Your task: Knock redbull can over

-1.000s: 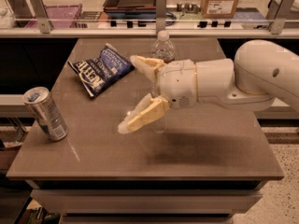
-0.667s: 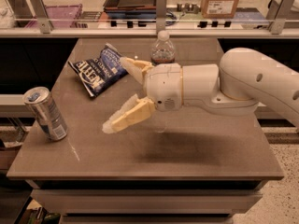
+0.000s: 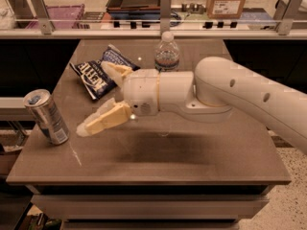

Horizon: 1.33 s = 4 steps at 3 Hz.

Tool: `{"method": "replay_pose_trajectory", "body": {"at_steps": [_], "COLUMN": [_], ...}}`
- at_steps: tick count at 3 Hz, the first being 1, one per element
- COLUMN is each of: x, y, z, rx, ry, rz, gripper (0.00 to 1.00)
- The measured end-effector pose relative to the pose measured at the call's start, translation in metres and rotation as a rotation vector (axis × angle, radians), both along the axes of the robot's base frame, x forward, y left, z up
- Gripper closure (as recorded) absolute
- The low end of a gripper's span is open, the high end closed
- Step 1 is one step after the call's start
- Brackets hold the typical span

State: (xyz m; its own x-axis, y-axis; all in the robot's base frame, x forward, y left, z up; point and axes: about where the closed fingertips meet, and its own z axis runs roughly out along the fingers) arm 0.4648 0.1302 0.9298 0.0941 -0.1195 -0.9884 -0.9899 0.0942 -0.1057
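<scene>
The redbull can (image 3: 46,116) stands upright near the table's left edge, silver with a blue patch and a pull-tab top. My gripper (image 3: 94,98) is open, its two cream fingers spread wide and pointing left. It hovers above the table just right of the can, with a small gap between the lower fingertip (image 3: 84,129) and the can. The upper finger (image 3: 115,71) lies over the edge of the chip bag. The white arm reaches in from the right.
A blue chip bag (image 3: 101,72) lies at the back left of the brown table (image 3: 168,157). A clear water bottle (image 3: 167,53) stands at the back centre, behind the arm. A glass-railed counter with boxes and trays runs behind the table.
My gripper has moved left across the table toward the can, staying open. The can, bag and bottle have not moved.
</scene>
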Motion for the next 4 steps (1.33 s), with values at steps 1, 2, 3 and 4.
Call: {"method": "replay_pose_trajectory", "body": {"at_steps": [1,2,3,4], "x": [0.006,0.012,0.02,0.025], "y": [0.026,0.047,0.065,0.079], "z": [-0.008,-0.011,-0.011,-0.012], "rx": [0.0,-0.008,-0.014,-0.005], "ry": [0.023,0.032,0.027,0.005], "rz": [0.003,0.005,0.013,0.013], "gripper": [0.0,0.0,0.0,0.0]}}
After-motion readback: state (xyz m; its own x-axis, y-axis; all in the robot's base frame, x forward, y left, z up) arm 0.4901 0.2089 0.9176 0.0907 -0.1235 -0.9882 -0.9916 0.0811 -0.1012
